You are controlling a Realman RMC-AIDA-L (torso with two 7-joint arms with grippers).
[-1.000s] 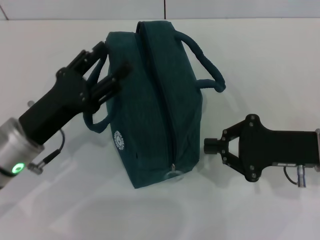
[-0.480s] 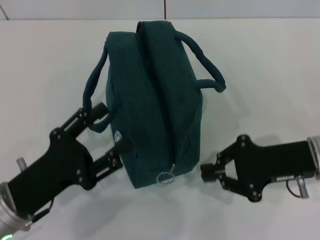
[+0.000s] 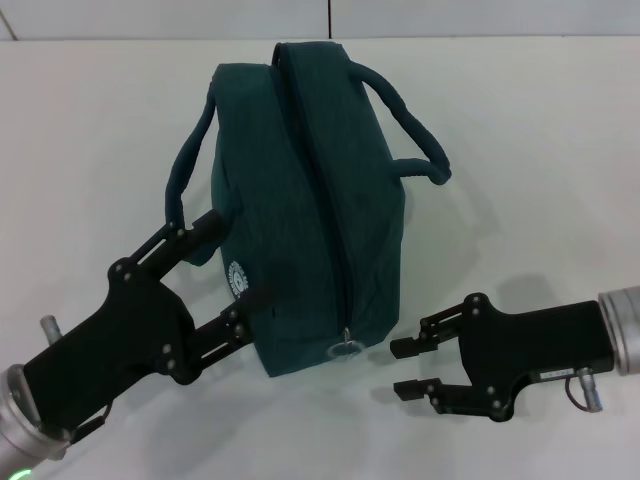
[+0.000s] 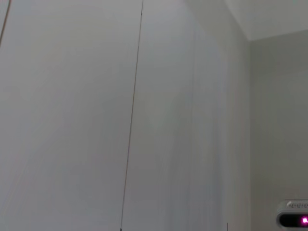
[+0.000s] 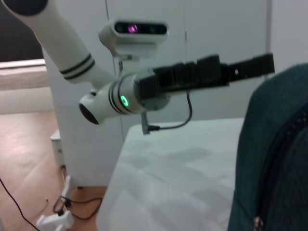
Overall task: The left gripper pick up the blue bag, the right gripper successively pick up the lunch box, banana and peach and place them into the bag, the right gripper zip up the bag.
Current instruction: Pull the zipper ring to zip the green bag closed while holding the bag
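Note:
The blue bag (image 3: 310,200) stands on the white table, its zip closed along the top. The metal zip pull (image 3: 348,346) hangs at the near end. My left gripper (image 3: 236,262) is open at the bag's near-left side by the white logo (image 3: 238,278); its far finger lies against the drooping left handle (image 3: 183,180). It holds nothing. My right gripper (image 3: 401,368) is open and empty, just right of the zip pull. The right wrist view shows the bag (image 5: 276,159) and my left arm's green ring (image 5: 124,101). The lunch box, banana and peach are out of view.
The bag's right handle (image 3: 412,125) arches out to the right. White table (image 3: 540,170) stretches to the right of the bag and behind it. The table's edge (image 5: 113,178) drops to a wooden floor with cables. The left wrist view shows pale wall panels and part of a camera.
My left gripper came down to the bag's near-left side. My right gripper went from shut to open and shifted nearer.

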